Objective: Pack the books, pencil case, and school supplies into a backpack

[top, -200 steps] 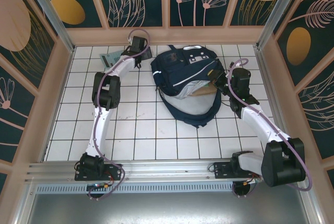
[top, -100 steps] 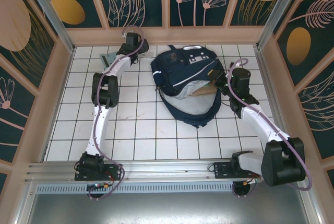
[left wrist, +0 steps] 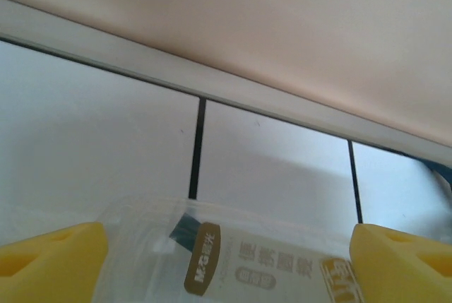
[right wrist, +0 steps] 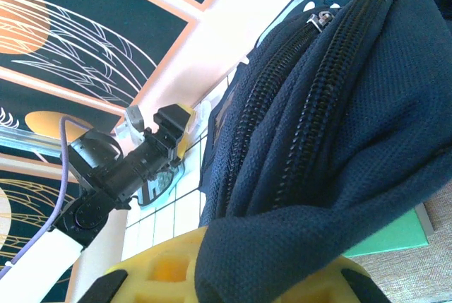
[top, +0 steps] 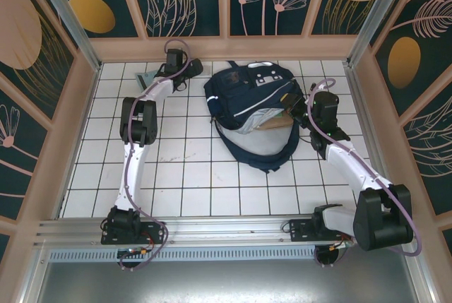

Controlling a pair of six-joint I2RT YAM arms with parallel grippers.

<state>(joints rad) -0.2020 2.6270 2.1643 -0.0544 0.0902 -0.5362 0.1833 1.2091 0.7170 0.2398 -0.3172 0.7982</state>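
The navy backpack (top: 247,94) lies at the back middle of the tiled floor with its opening turned toward the right arm. My right gripper (top: 296,103) is shut on a fold of backpack fabric (right wrist: 332,246), which bulges between the yellow fingers (right wrist: 152,271). Under that fold show a green flat book edge (right wrist: 395,241) and a woven tan surface (right wrist: 424,278). My left gripper (left wrist: 226,268) is open near the back wall. Its yellow fingertips (left wrist: 49,260) stand wide apart on either side of a small clear packet (left wrist: 240,257) lying on the tiles. The teal calculator (top: 146,78) lies left of that gripper (top: 188,70).
The pink back wall (left wrist: 282,27) rises just beyond the packet. Patterned walls close in the floor at left, back and right. The backpack's dark strap (top: 261,160) loops toward the near side. Bare white tiles (top: 198,176) spread between the arms.
The left arm's forearm has swung a little left, and its gripper has turned toward the back wall. The right arm and the backpack have not moved.
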